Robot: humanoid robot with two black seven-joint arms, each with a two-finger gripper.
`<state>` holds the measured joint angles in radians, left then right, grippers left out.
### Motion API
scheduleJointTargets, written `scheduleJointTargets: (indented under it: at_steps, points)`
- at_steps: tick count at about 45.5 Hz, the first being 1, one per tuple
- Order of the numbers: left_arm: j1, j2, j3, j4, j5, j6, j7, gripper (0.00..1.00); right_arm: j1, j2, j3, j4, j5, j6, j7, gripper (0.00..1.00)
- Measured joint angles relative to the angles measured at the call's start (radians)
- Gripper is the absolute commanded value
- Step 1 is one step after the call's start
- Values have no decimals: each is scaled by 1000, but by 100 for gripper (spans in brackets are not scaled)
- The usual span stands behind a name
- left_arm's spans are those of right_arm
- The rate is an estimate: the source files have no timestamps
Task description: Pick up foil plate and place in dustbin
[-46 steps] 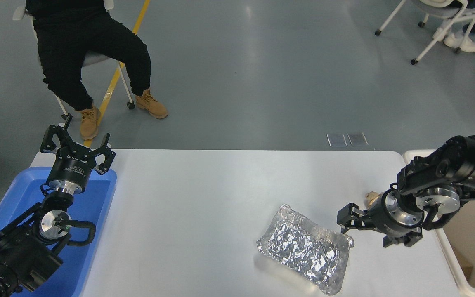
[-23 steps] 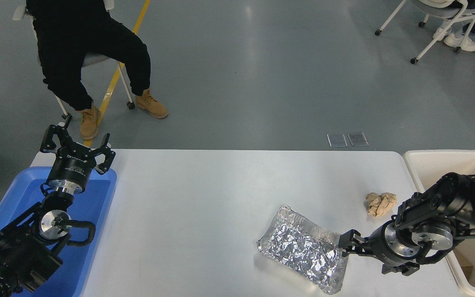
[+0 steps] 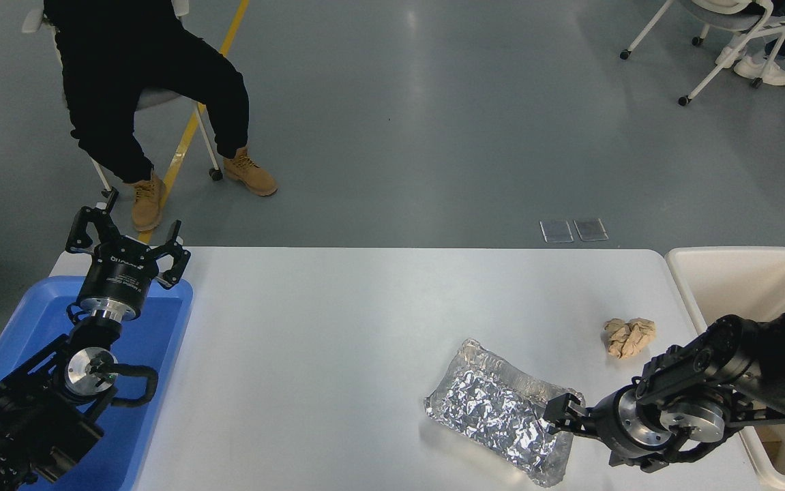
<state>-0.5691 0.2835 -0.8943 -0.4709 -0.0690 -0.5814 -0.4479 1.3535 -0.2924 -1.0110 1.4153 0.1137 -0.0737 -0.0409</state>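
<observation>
The foil plate (image 3: 501,419) lies flat on the white table (image 3: 337,327), at the front right. My right gripper (image 3: 557,417) comes in low from the right and its open fingers reach the plate's right rim, with the upper fingertip (image 3: 558,407) on the rim edge. The plate rests on the table. The dustbin (image 3: 740,258) stands just off the table's right edge, behind and to the right of my right arm, which covers part of it. My left gripper (image 3: 126,239) is parked, open and empty, above the blue tray.
A blue tray (image 3: 160,327) sits at the table's left end under the left arm. A small crumpled tan paper ball (image 3: 629,337) lies between the plate and the dustbin. A person (image 3: 146,88) sits on a chair beyond the table's far left.
My right gripper has moved down and toward the near edge, then left, from beside the paper ball to the foil plate's right rim. The plate and left arm have not moved.
</observation>
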Motion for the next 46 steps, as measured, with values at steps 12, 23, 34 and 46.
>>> scheduleJointTargets:
  at_steps: [12, 23, 34, 46]
  points:
    - [0, 0, 0, 0, 0, 0, 0, 99, -48, 6, 14, -18, -51, -80, 2, 13]
    - [0, 0, 0, 0, 0, 0, 0, 99, -62, 7, 17, -21, -106, -109, 2, 0]
    - [0, 0, 0, 0, 0, 0, 0, 99, -66, 1, 12, -21, -126, -116, 4, 0]
    - [0, 0, 0, 0, 0, 0, 0, 99, -12, -38, 5, -17, -159, -94, 5, 0]
